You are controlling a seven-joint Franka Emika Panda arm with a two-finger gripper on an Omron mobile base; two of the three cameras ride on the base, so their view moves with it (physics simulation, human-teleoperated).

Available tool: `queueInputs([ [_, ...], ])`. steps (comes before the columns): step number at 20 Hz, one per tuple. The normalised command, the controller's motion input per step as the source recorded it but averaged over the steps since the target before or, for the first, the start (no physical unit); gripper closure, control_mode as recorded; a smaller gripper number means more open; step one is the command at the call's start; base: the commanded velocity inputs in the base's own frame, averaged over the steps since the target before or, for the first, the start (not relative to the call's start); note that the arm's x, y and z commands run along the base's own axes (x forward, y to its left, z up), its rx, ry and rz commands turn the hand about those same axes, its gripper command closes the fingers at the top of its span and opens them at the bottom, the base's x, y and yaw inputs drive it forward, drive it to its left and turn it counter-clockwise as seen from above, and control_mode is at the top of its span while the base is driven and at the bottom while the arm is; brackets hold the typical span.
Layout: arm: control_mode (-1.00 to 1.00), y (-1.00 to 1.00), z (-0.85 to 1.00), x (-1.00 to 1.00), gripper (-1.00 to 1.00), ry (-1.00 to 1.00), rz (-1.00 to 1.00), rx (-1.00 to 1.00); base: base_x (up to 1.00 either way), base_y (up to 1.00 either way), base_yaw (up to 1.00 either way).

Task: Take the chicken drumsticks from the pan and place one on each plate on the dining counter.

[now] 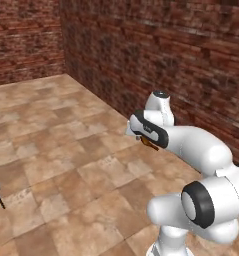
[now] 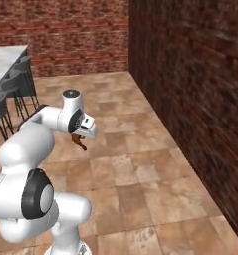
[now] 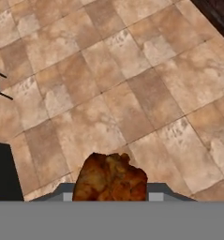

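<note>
Your pincer [image 2: 80, 139] is clamped on a chicken drumstick [image 3: 111, 178], hanging below it; the dining counter [image 2: 3, 60] lies far to its left.

The chicken drumstick [image 3: 111, 178] has a rough, crinkled roasted skin, orange-brown with a slight greasy sheen. The floor [image 1: 66, 150] is of mottled stone-like tiles, matt, with pale worn patches. The wall [image 2: 190, 99] is rough dark red brick. The table [image 2: 3, 60] is of grey veined marble, smooth. The stools [image 2: 13, 94] beside it look like dark matt metal.
</note>
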Motion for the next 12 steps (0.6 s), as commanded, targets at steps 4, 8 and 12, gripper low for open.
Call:
queueInputs([
  [4,1.0,0.0,0.0,0.0,1.0,0.0,0.0,0.0,1.0,-0.05,0.17],
  [8,1.0,0.0,0.0,0.0,1.0,0.0,0.0,0.0,1.0,-0.07,0.11],
  [12,1.0,0.0,0.0,0.0,1.0,0.0,0.0,0.0,1.0,-0.06,0.09],
])
